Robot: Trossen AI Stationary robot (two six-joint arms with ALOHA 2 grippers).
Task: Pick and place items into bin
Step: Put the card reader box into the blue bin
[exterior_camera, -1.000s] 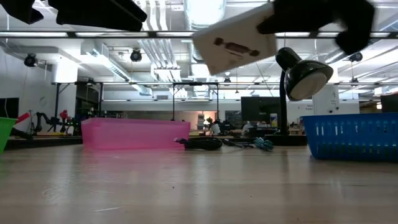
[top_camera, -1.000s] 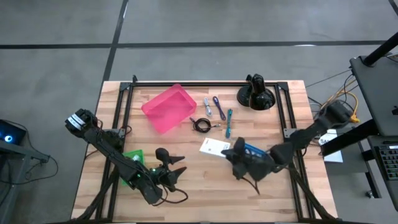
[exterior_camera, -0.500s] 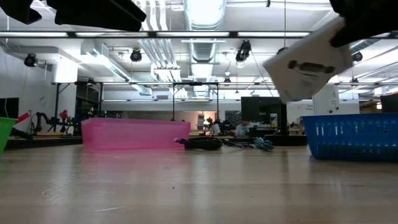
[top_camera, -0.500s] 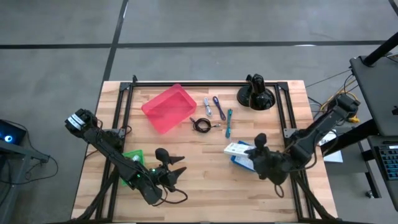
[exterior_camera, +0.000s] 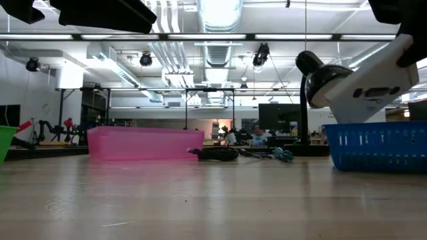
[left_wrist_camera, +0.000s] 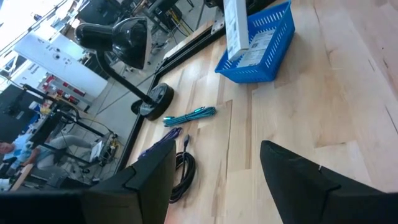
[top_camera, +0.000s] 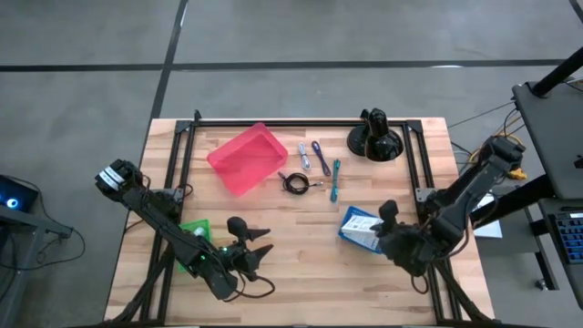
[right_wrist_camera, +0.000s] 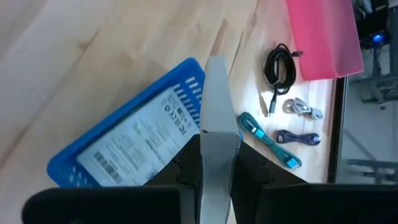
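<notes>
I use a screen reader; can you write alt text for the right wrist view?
The right gripper is shut on a thin white box, edge-on above a blue basket holding another labelled box. Beyond lie a black cable, teal cable and pink bin.

- Grey concrete floor (top_camera: 291, 36) with dark seam lines surrounds the wooden desk (top_camera: 301, 264).
- Ceiling ducts (exterior_camera: 167, 50) and bright strip lights (exterior_camera: 217, 10) overhead.
- Distant workbenches (exterior_camera: 60, 130), monitors (exterior_camera: 277, 117).
</notes>
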